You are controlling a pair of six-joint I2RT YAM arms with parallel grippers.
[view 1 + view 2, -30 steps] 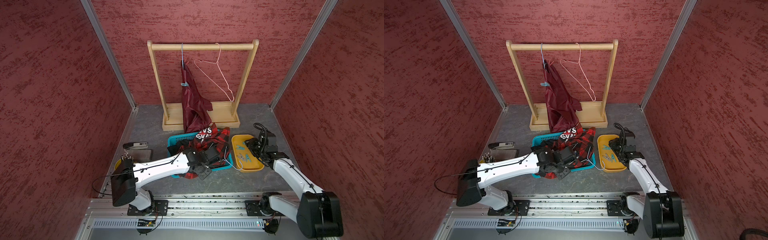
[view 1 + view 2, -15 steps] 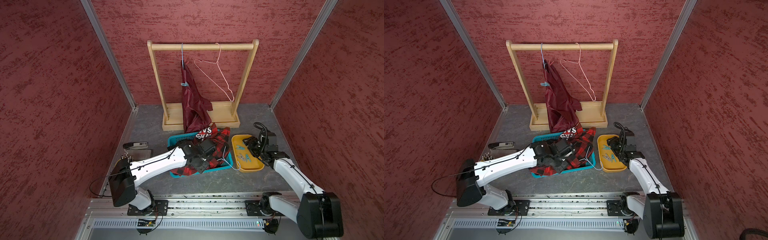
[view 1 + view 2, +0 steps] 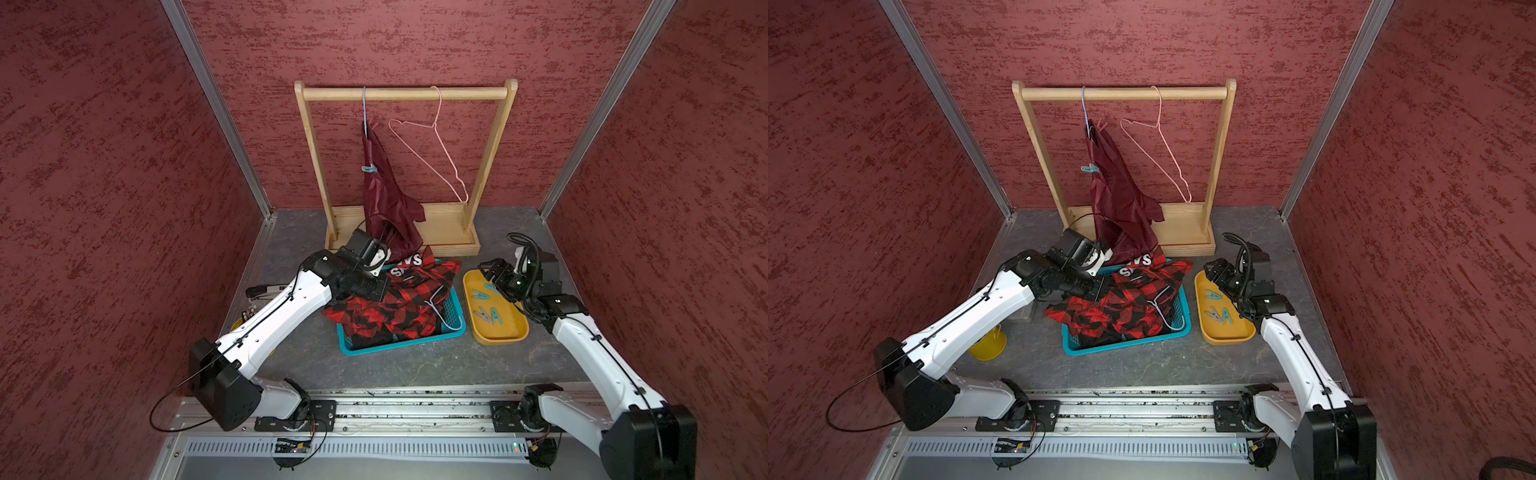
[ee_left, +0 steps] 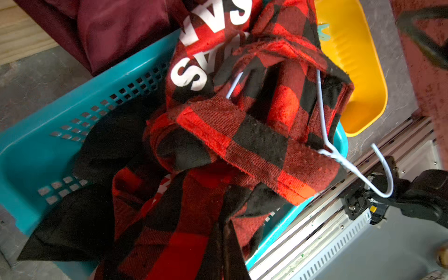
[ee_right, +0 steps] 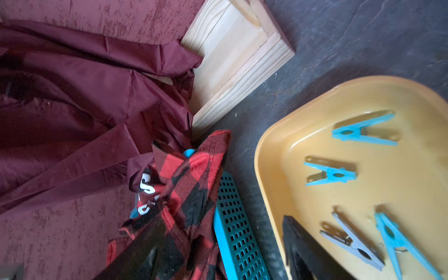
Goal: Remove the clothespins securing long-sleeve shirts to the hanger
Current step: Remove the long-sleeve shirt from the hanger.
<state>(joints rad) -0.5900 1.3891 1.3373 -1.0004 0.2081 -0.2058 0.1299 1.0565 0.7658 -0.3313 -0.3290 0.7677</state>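
Left jaws clenched, seemingly on plaid shirt [image 3: 399, 311] in teal basket [image 3: 374, 349]; right jaws spread and empty over yellow tray [image 5: 269, 155] holding four loose clothespins [image 5: 329, 173].

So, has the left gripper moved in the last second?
Yes. The left gripper moved from the front edge of the teal basket back toward the wooden rack.

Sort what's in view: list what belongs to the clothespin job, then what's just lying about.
Job: maroon shirt on the wooden rack, the clothespin clipped to it, plaid shirt in the basket, four clothespins in the yellow tray.
Lying about: yellow cup, small dark tool, empty pink hanger.
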